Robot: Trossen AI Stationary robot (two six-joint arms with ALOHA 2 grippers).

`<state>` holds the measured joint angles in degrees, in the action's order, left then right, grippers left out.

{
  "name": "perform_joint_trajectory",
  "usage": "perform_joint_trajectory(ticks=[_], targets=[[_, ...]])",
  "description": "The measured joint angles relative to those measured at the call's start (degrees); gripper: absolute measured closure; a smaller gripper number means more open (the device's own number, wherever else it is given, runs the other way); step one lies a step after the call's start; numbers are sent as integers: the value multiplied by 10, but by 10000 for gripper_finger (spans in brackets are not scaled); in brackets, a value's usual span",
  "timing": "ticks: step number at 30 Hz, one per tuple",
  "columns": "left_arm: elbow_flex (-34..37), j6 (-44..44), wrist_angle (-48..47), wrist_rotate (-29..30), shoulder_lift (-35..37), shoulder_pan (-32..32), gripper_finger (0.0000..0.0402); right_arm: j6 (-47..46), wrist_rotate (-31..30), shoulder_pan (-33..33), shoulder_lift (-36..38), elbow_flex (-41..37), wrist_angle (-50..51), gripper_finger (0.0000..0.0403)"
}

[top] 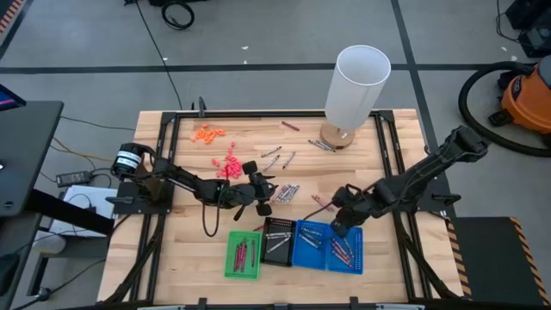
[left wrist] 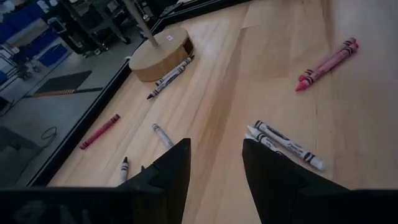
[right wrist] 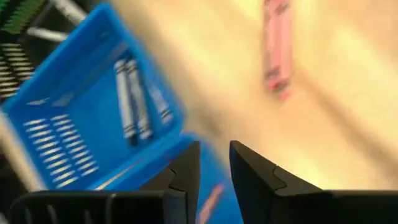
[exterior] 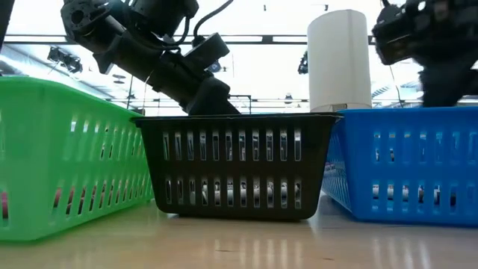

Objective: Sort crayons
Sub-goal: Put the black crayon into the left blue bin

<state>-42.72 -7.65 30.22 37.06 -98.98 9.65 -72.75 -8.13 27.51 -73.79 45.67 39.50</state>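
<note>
My right gripper [top: 341,226], jaws apart w/ nothing between, hangs over the blue tray [top: 303,257] rim, so a dropped crayon [right wrist: 212,198] could bounce out; left gripper [top: 269,191] spread near loose crayons [top: 287,192].

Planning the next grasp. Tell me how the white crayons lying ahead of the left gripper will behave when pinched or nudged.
The white crayons look like thin, round, paper-wrapped sticks, so a nudge would probably roll them across the smooth table. They seem stiff and light, and might snap under a hard pinch. Lying close together, one may shift when the open left gripper takes the other.
</note>
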Motion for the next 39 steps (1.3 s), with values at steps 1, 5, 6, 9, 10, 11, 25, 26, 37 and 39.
perform_joint_trajectory(ticks=[1, 5, 6, 9, 10, 11, 25, 26, 37, 39], targets=[[0, -2, 0, 0, 0, 0, 244, 21, -12, -8, -2, 0, 4, 310], [0, -5, 0, 0, 0, 1, 244, 103, -92, -37, -2, 0, 4, 313], [0, -5, 0, 0, 0, 0, 244, 126, -116, -42, -2, 0, 4, 313], [0, -5, 0, 0, 0, -6, 244, 198, -198, -65, -2, -9, -1, 313], [0, -5, 0, 0, 0, -8, 244, 222, -219, -76, -2, -15, -5, 313], [0, -5, 0, 0, 0, -11, 244, 247, -230, -92, -2, -20, -14, 313], [0, 5, -22, -58, -9, -35, 244, 559, -99, -359, -2, -103, -265, 313], [-1, 3, -22, -58, -14, -35, 244, 573, -87, -377, -2, -108, -278, 313], [0, -98, -56, -4, -20, -35, 244, 639, 2, -505, -96, -108, -389, 313], [0, -120, -51, -3, -17, -38, 244, 641, 1, -512, -119, -94, -389, 313]])
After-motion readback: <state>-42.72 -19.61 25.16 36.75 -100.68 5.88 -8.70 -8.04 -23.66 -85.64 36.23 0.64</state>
